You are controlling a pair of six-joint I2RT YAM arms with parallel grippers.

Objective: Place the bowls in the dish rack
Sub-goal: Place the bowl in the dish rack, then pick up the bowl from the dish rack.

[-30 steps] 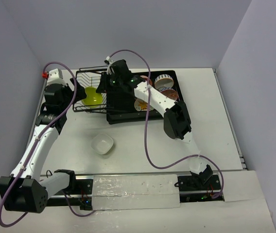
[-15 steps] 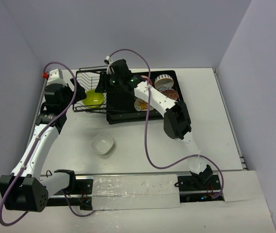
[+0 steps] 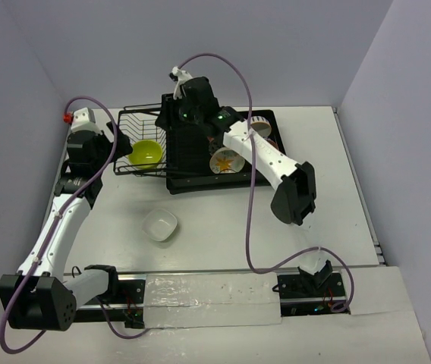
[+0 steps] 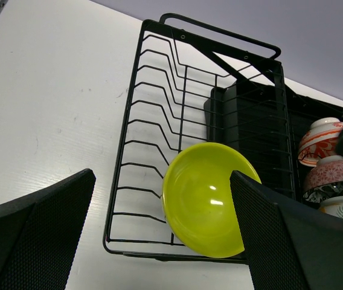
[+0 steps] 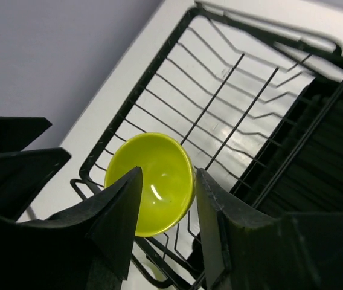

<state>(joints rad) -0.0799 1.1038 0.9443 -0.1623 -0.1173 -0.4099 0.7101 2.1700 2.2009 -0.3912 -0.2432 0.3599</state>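
Progress: lime green bowl [image 3: 146, 154] sits in the wire basket [image 3: 128, 125] at the dish rack's [image 3: 200, 182] nine o'clock end, patterned bowls [image 3: 225, 161] on its tray. The cream bowl [image 3: 159, 225] lies on the worktop [image 3: 223, 227] at six o'clock, not yet loaded. My left gripper [image 4: 162, 175] and right gripper [image 5: 168, 172] are spread, empty.

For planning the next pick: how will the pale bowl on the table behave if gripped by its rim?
The pale bowl sits mouth-up and low, so it probably will not tip. It looks rigid and small, likely light. Its smooth surface may slip when gripped.
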